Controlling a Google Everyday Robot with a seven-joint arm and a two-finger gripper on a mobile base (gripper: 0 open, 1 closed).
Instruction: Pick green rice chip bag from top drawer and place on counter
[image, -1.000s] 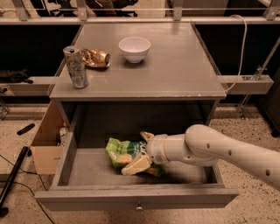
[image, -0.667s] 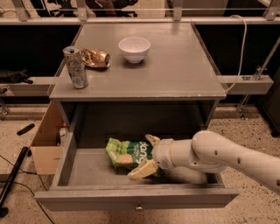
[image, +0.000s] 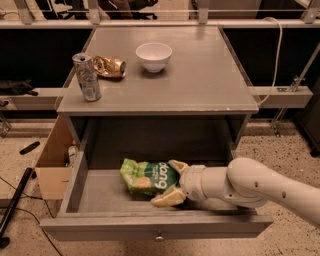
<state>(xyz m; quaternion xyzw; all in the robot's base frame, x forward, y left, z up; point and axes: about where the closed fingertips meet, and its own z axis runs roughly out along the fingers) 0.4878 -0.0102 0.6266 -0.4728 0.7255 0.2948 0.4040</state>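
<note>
The green rice chip bag (image: 145, 176) lies flat on the floor of the open top drawer (image: 100, 227), a little left of centre. My gripper (image: 164, 182) reaches in from the right on a thick white arm. It is open, with one finger (image: 177, 165) behind the bag's right end and the other (image: 166, 198) in front of it, so the bag's end sits between them. The bag rests on the drawer floor. The counter (image: 200, 75) is the grey top of the cabinet above the drawer.
On the counter stand a silver can (image: 87, 76) at the front left, a crumpled gold can (image: 110, 66) behind it and a white bowl (image: 153, 56) at the back centre. An open cardboard box (image: 50, 165) sits on the floor left of the drawer.
My arm has drawn back to the right and lower in the drawer, uncovering more of the bag. The fingers now stand apart on either side of the bag's right end.
</note>
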